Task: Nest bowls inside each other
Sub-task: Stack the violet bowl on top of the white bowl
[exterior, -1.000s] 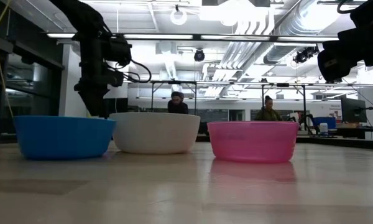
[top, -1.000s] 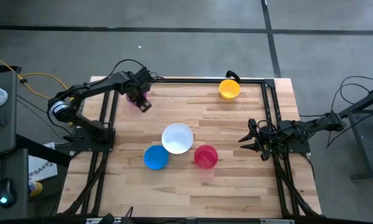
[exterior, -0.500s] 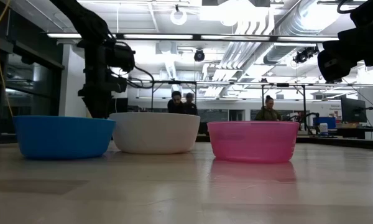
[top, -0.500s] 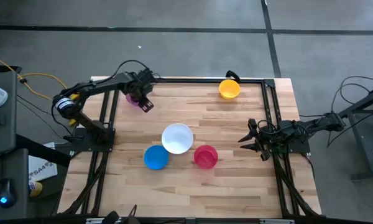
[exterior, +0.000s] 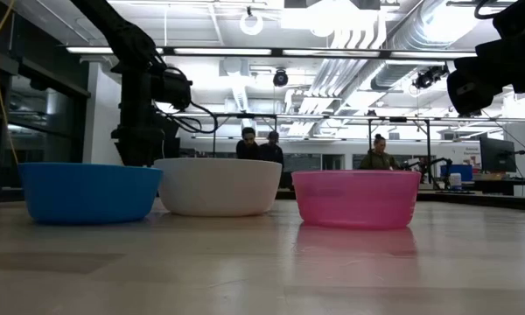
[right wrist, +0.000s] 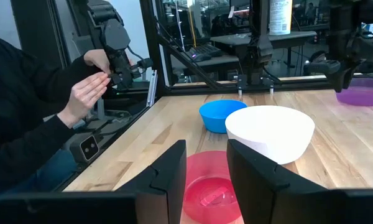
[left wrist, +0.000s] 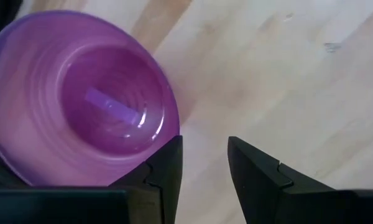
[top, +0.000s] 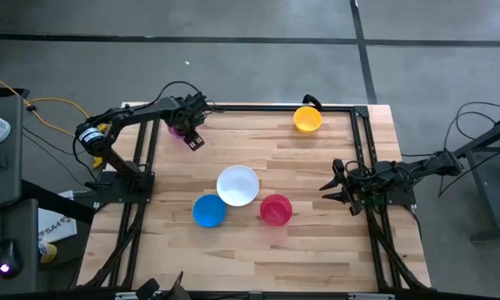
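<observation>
The purple bowl stands upright at the table's far left. My left gripper points down beside it, open. One finger is at the bowl's rim and the other finger is over bare wood; whether the first touches the rim does not show. The white bowl, blue bowl and red bowl stand close together mid-table. The yellow-orange bowl is at the far right. My right gripper waits open at the right edge, level, facing the red bowl.
A black frame rail runs along the far edge, with side rails at both arm bases. A person's hands work a controller beyond the table's near-left side. Bare wood lies between the purple bowl and the three middle bowls.
My left gripper has come down toward the purple bowl and shifted a little along the table, staying open. The bowls and my right arm have kept still.
</observation>
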